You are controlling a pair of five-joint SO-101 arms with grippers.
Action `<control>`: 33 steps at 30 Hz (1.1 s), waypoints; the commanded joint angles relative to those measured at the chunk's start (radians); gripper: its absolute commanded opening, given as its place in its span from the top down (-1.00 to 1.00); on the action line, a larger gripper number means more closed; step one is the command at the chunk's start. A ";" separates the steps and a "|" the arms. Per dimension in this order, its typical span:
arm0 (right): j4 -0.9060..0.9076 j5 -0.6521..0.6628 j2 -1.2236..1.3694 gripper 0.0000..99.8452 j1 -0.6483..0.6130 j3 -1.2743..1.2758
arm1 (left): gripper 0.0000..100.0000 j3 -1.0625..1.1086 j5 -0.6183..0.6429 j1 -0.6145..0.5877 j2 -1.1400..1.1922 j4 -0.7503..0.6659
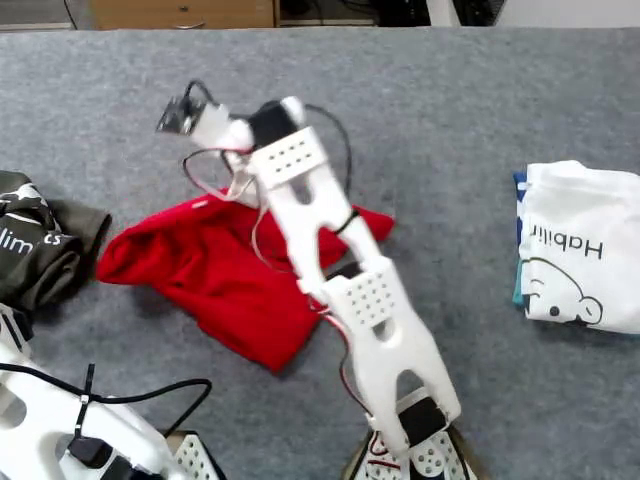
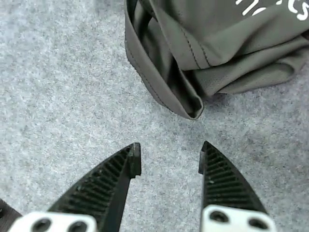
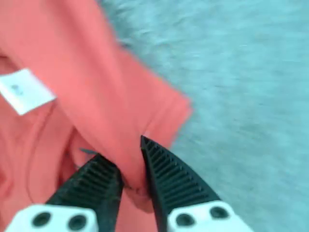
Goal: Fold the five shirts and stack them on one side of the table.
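Pinching a fold of the red shirt (image 1: pixel 200 270), crumpled mid-table, with right gripper (image 3: pixel 120 150) nearly closed; holding left gripper (image 2: pixel 170 145) partly open, empty, over grey mat (image 2: pixel 58 96) near bunched dark shirt (image 2: pixel 217 48); folded white shirt (image 1: pixel 585 240) well apart at opposite edge.

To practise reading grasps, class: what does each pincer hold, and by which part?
The right pincer pinches the red shirt by a raised fold of cloth near its edge. The left pincer is open over the table, holding nothing.
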 commanded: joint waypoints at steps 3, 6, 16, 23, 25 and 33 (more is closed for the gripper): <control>0.023 0.081 -0.216 1.00 0.133 -0.062 | 0.59 -0.069 0.011 0.068 -0.022 -0.006; 0.021 0.118 -0.320 1.00 0.173 -0.067 | 0.59 -0.077 0.044 0.106 -0.022 -0.006; -0.265 0.264 -0.662 1.00 0.153 -0.064 | 0.59 -0.249 0.206 0.328 -0.022 0.196; -0.678 0.477 -0.740 1.00 0.119 -0.064 | 0.59 -0.265 0.224 0.339 -0.022 0.249; -0.769 0.555 -0.739 1.00 0.105 -0.061 | 0.59 -0.265 0.224 0.336 -0.022 0.249; -1.071 0.873 -0.680 1.00 0.036 -0.042 | 0.59 -0.265 0.226 0.313 -0.022 0.249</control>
